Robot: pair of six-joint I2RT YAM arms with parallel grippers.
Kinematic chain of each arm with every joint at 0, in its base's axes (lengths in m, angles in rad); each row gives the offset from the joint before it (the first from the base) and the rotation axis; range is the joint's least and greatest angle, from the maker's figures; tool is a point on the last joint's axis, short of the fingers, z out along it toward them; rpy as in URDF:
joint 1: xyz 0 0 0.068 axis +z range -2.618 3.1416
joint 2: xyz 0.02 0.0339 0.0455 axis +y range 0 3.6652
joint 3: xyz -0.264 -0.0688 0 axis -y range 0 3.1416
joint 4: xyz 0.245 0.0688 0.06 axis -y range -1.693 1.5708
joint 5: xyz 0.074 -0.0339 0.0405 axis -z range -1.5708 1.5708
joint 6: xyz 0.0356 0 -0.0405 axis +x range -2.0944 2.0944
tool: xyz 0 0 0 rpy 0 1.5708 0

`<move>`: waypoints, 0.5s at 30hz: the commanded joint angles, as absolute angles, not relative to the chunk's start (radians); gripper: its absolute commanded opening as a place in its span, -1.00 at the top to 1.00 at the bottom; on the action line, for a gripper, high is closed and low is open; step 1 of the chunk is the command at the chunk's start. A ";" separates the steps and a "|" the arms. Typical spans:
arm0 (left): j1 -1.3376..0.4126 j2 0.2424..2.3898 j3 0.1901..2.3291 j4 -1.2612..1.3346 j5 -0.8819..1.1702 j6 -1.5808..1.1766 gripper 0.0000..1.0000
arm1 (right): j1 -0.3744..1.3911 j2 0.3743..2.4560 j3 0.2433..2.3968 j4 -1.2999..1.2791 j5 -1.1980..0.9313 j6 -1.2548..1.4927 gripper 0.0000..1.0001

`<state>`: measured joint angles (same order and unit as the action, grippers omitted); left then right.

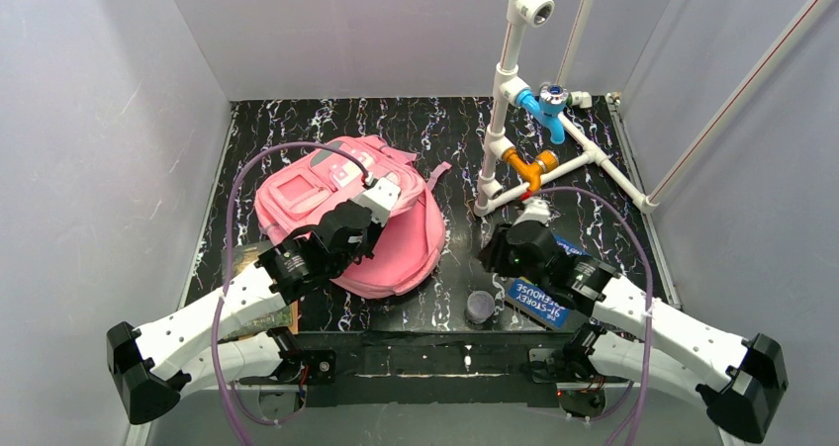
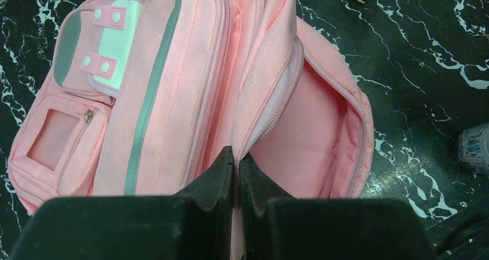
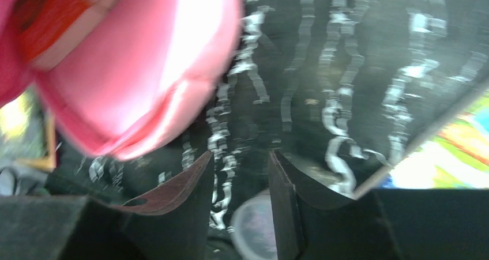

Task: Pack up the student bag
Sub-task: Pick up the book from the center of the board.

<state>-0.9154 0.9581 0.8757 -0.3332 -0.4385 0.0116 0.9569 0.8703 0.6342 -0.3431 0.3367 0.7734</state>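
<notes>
- Top view: the student bag (image 1: 406, 253) was found lying on the black marbled table (image 1: 445, 130), at about 9 o'clock from the table's middle, front pockets turned up.
- The left gripper (image 1: 374, 201) was seen over the bag's middle; the right gripper (image 1: 495, 255) was held low at about 4 o'clock from the bag, apart from it.
- A small tub (image 1: 480, 308) was noted at 6 o'clock from the right gripper, a blue book (image 1: 544, 305) lay under that arm, and a white pipe frame (image 1: 505, 139) stood at 1 o'clock.
- Left wrist view: the left gripper (image 2: 236, 163) was pinched tight on the zip edge of the student bag (image 2: 155, 98). The main compartment gaped at 3 o'clock of the fingers, and its pink lining was exposed.
- Right wrist view (blurred): the right gripper (image 3: 241, 163) was seen with its jaws narrowly parted and nothing between them. The bag was seen at 10 o'clock, the tub below the gap, and the book at 3 o'clock.
</notes>
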 commanded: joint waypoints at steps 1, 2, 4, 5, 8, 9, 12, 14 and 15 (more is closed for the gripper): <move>-0.902 0.946 0.879 -0.341 -0.468 -0.031 1.00 | 0.757 0.813 0.580 -0.573 0.426 0.848 0.10; -0.902 0.952 0.881 -0.345 -0.468 -0.036 1.00 | 0.716 0.802 0.565 -0.593 0.422 0.858 0.10; -0.901 0.970 0.892 -0.364 -0.466 -0.046 1.00 | 0.648 0.774 0.543 -0.615 0.420 0.871 0.09; -0.900 0.977 0.899 -0.379 -0.465 -0.053 1.00 | 0.620 0.757 0.538 -0.622 0.432 0.882 0.07; -0.900 0.992 0.910 -0.406 -0.448 -0.073 1.00 | 0.537 0.735 0.546 -0.621 0.435 0.869 -0.03; -0.901 0.991 0.908 -0.410 -0.443 -0.079 1.00 | 0.519 0.736 0.552 -0.607 0.413 0.857 -0.03; -0.901 0.980 0.901 -0.420 -0.426 -0.093 1.00 | 0.490 0.745 0.552 -0.603 0.409 0.856 -0.15; -0.902 0.973 0.905 -0.430 -0.406 -0.109 0.95 | 0.454 0.755 0.542 -0.610 0.402 0.873 -0.23; -0.902 0.969 0.908 -0.437 -0.387 -0.117 0.88 | 0.424 0.758 0.534 -0.608 0.388 0.878 -0.25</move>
